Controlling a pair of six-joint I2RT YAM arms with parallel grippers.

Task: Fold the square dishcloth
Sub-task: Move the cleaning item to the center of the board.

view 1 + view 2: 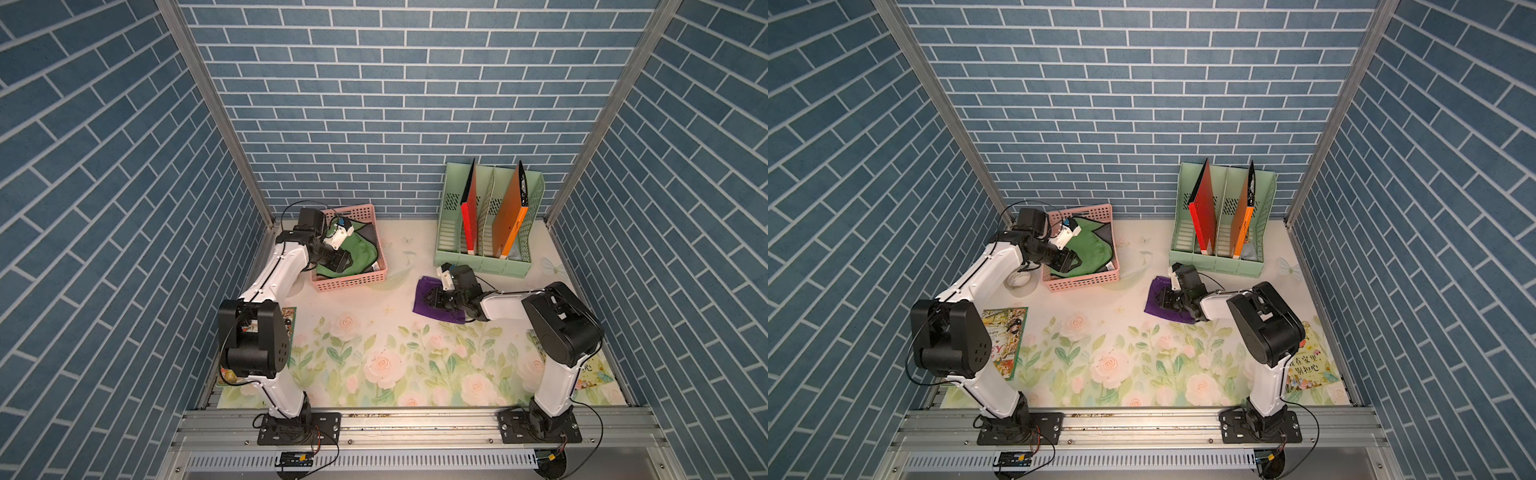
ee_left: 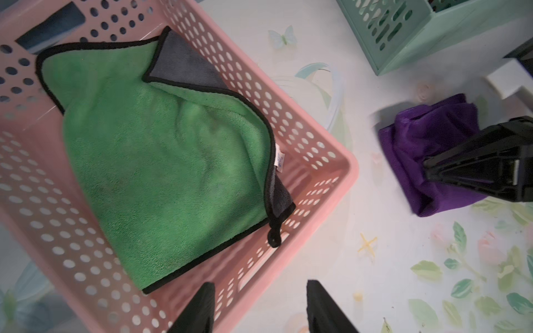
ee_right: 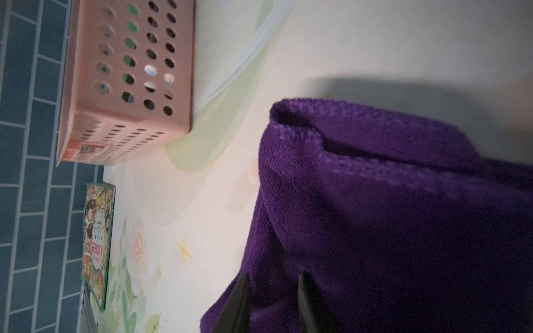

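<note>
The purple dishcloth (image 1: 427,284) is lying bunched on the surface (image 1: 374,299), between the pink basket (image 2: 331,178) and the green file rack (image 1: 507,268). The right claw (image 3: 274,302) is being pressed onto its edge, fingers narrowly apart. Whether cloth is being pinched cannot be told. The left claw (image 2: 259,305) is being held open and empty above the basket, where a green cloth (image 2: 161,161) is lying.

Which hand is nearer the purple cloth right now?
Right. The right hand is right over the purple cloth; the left hand hangs over the pink basket holding the green cloth, well apart from the purple one.
</note>
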